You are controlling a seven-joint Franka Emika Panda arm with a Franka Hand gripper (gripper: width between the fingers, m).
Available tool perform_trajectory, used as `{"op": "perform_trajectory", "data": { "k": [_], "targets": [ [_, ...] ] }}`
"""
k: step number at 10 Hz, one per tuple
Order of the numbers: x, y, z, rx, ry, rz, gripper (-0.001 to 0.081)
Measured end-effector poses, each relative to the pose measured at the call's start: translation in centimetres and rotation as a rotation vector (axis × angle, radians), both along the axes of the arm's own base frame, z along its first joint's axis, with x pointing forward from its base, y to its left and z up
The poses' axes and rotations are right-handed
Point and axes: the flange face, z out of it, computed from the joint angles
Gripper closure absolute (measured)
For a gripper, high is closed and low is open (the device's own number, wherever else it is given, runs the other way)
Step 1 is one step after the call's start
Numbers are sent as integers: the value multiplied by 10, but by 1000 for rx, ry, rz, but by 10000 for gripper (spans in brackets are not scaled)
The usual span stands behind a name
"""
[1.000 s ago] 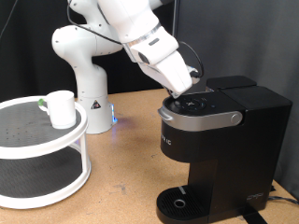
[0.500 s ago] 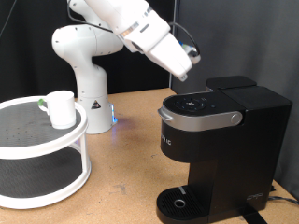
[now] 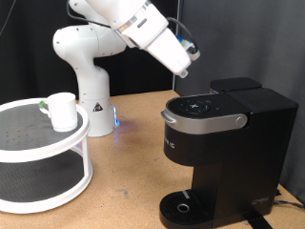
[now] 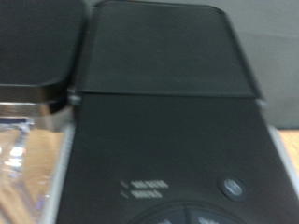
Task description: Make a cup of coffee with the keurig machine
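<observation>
The keurig machine (image 3: 225, 143) stands black and boxy at the exterior view's right, its grey lid handle (image 3: 202, 120) down and its round drip base (image 3: 181, 207) bare. My gripper (image 3: 185, 66) hangs in the air above and a little left of the machine's top, touching nothing. The cup (image 3: 62, 111), a small white mug, sits on the top tier of a white round stand (image 3: 57, 143) at the left, far from the gripper. The wrist view is filled by the machine's black top (image 4: 168, 121) and a round button (image 4: 232, 187); no fingers show there.
A small green patch shows on the handle of the cup on the stand. The arm's white base (image 3: 84, 72) stands behind, with a blue light at its foot. A cable (image 3: 286, 196) trails at the machine's right on the wooden table.
The gripper has lifted off the machine's top buttons and moved up and slightly to the exterior view's left. The cup and the machine have stayed put.
</observation>
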Motion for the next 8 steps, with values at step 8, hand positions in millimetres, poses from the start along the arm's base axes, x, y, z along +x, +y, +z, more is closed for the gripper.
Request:
{"op": "perform_trajectory", "data": {
  "k": [8],
  "targets": [
    [-35, -32, 3, 92, -3, -325, 806]
  ]
}}
